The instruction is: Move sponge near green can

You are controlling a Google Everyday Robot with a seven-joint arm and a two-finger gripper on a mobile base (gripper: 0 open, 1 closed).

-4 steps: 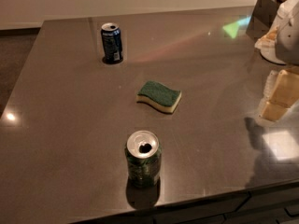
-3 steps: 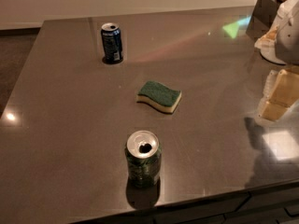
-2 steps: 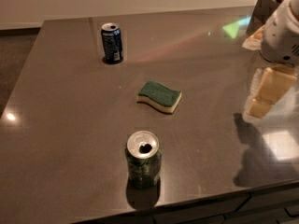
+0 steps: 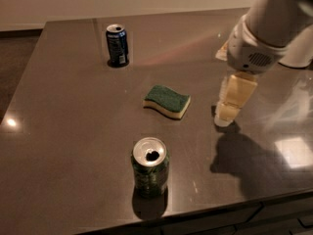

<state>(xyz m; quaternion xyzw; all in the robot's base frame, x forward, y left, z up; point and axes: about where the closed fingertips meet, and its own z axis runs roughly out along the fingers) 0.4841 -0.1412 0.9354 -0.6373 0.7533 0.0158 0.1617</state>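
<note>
Seeing sponge (image 4: 167, 101) lying flat mid-table (image 4: 58, 131), well apart from green can (image 4: 150, 173) standing upright near front edge. Seeing gripper (image 4: 226, 115) pointing down beside sponge, not touching it; opening not discernible. Blue can (image 4: 117, 44) standing at back.

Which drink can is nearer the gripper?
The green patterned can near the front edge; the gripper hangs beside the green-topped sponge, the dark blue can far back.

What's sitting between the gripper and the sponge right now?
Nothing: in the camera view, only bare table separates the gripper, hanging low at the right, from the sponge.
</note>
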